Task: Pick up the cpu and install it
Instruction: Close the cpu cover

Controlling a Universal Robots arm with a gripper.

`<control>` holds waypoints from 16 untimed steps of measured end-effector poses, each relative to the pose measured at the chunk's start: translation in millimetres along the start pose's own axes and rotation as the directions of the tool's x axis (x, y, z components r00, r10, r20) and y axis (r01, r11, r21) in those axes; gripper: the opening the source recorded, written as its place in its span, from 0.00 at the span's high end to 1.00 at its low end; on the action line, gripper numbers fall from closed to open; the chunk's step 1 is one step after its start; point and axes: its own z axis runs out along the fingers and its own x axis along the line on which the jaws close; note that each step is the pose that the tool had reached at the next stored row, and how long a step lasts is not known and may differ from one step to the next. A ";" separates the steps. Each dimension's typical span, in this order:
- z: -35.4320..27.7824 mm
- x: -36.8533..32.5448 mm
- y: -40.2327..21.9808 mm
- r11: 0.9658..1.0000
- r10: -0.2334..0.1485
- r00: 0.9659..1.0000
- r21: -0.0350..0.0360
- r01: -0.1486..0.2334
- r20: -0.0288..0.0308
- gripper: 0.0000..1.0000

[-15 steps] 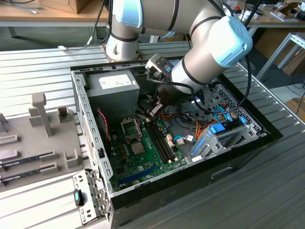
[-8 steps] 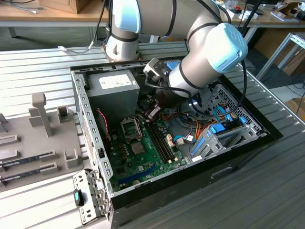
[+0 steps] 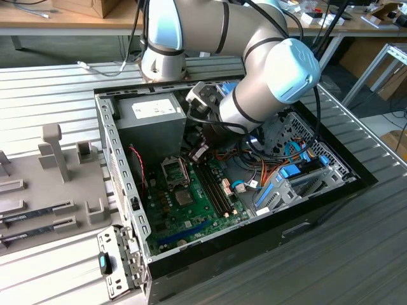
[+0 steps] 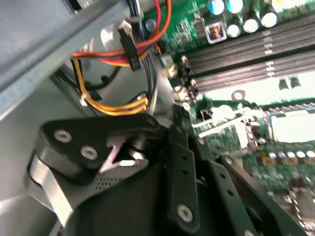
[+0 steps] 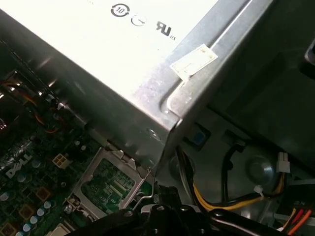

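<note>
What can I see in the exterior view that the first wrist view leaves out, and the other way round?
The exterior view adds the big picture: the robot arm bending into the open computer case, and a grey tray at the exterior view's left with dark memory sticks lying on it.

The first wrist view adds close detail: a pale sticker on a metal edge and yellow cables beside it.

Both show the grey power-supply box, the square socket frame and the green motherboard.
</note>
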 end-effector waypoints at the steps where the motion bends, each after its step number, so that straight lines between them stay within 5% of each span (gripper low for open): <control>1: 0.8 0.2 0.3 1.000 0.000 1.000 0.000 0.000 0.000 0.89; 7: 1.8 1.0 0.3 1.000 -0.002 1.000 -0.003 0.002 0.002 0.89; 12: -2.7 2.9 0.8 1.000 -0.006 1.000 -0.019 0.006 0.013 0.89; 16: -1.3 5.4 1.5 1.000 -0.006 1.000 -0.019 0.006 0.014 0.89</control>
